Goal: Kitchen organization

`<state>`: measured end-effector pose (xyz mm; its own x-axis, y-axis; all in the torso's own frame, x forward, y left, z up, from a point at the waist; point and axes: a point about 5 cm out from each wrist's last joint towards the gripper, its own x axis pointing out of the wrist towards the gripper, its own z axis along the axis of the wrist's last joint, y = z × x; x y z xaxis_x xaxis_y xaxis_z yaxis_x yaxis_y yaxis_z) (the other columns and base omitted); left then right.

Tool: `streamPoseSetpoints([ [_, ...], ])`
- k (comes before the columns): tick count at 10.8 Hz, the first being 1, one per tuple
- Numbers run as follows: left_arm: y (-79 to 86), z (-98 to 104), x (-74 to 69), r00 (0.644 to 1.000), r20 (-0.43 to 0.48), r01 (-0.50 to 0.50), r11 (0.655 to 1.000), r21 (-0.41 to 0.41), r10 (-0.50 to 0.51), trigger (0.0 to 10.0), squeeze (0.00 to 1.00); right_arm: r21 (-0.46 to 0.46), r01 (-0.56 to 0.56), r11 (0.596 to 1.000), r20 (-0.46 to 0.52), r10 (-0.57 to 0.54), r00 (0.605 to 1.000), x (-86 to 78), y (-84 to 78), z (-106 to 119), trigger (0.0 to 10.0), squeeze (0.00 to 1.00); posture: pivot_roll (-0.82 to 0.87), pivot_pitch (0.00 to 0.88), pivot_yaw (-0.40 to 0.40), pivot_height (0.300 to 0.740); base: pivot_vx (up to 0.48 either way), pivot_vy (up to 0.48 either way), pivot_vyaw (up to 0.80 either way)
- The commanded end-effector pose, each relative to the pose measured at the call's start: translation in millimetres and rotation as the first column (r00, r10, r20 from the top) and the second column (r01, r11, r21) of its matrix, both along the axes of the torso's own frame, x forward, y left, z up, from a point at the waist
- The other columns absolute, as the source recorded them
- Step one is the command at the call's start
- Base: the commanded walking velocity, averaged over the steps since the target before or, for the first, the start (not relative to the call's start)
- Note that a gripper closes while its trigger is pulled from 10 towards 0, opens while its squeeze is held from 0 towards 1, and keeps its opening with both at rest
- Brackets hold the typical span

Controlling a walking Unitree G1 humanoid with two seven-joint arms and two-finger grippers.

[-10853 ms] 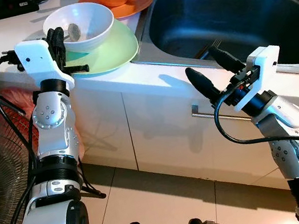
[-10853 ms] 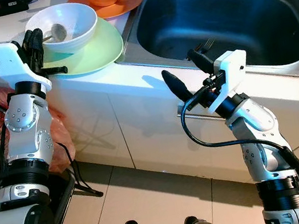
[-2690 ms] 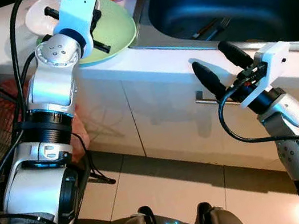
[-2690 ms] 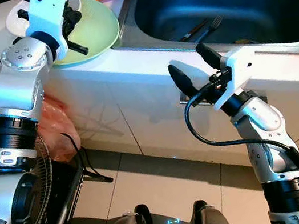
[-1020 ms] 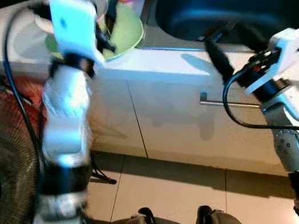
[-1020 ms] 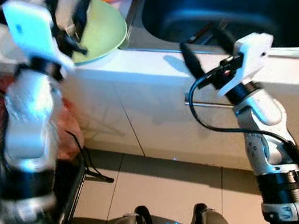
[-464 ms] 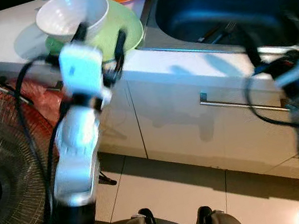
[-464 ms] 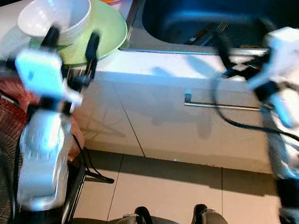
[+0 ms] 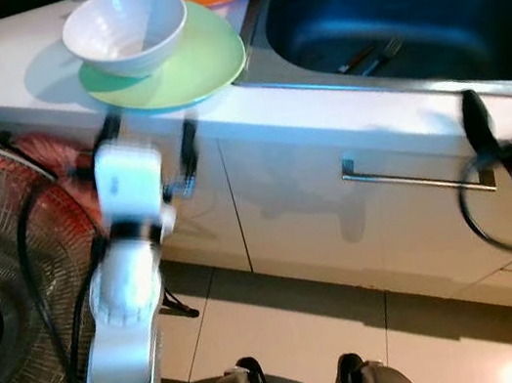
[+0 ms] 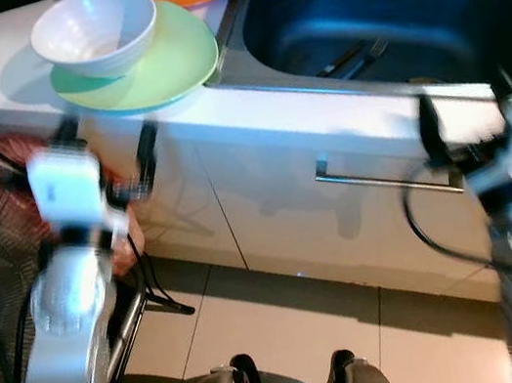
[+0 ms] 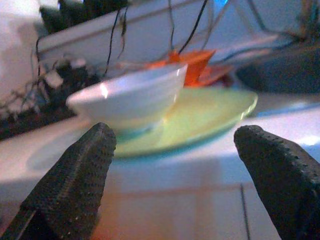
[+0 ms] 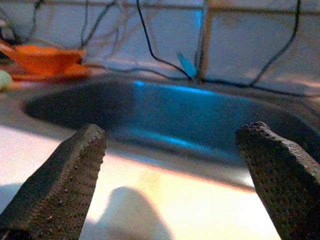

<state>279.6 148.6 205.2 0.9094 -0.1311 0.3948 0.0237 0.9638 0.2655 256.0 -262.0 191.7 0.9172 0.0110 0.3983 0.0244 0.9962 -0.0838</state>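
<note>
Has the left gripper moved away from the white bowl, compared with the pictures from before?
Yes. The left gripper, earlier up at the white bowl on the green plate, now is open a little above counter height, drawn back toward me.

Head cameras look down at the counter (image 9: 6,67); wrist cameras face it level, close.

Bright, cool indoor light — both silver arms smear with motion blur, while the white ceramic bowl (image 9: 125,28) stays fairly sharp, casting a soft shadow toward the table's left edge.
</note>
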Motion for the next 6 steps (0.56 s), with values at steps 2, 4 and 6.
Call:
streamPoseSetpoints([
  [2,14.1,-17.7,-7.4,0.997,-0.045,-0.066,0.998,0.016,0.066,10.0,1.0,-0.002,0.071,0.997,-0.055,-0.071,0.996,-16.0,-15.9,-15.3,10.0,0.0,0.06,0.243,0.009,0.74,0.0,0.0,0.0],
  [4,26.1,-45.5,-16.5,0.985,-0.127,-0.116,0.993,0.033,0.119,10.0,1.0,0.007,0.152,0.988,-0.107,-0.15,0.983,-37.7,-27.9,-33.3,10.0,0.0,0.05,0.244,0.01,0.74,0.0,0.0,0.0],
  [6,34.6,-62.4,-24.5,0.973,-0.172,-0.145,0.988,0.046,0.15,10.0,1.0,0.024,0.185,0.982,-0.099,-0.182,0.978,-50.2,-31.1,-34.5,10.0,0.0,0.04,0.247,0.013,0.74,0.0,0.0,0.0],
])
